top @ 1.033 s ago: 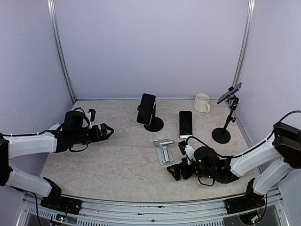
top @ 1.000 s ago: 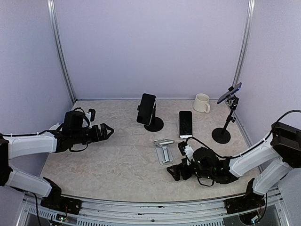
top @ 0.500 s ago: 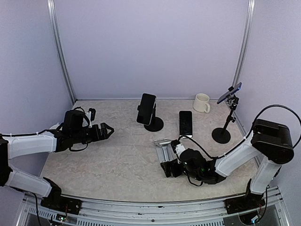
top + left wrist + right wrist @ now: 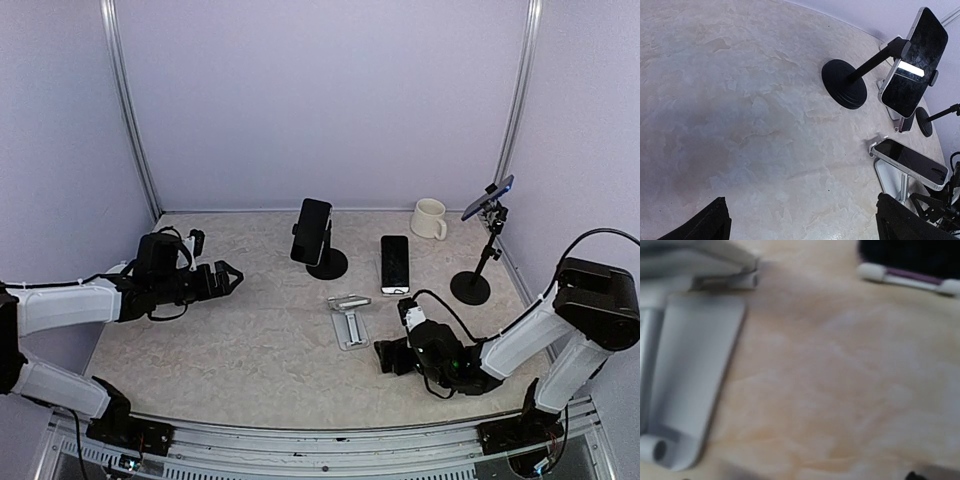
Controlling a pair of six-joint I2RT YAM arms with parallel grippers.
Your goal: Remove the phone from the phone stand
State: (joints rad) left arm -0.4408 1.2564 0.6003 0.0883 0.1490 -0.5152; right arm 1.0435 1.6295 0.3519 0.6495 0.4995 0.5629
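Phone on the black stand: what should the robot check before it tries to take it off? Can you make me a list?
1. Phone sits upright in the black stand: ok.
2. Left gripper is open: ok, its fingers are spread wide.
3. Left gripper is empty: ok, nothing sits between its fingers.
4. The way from the left gripper to the phone is free: ok, the left wrist view shows nothing between them.
5. Right gripper is out of the way: ok, it is low by the silver stand, apart from the black stand.
6. Right gripper is open or shut: it is open.
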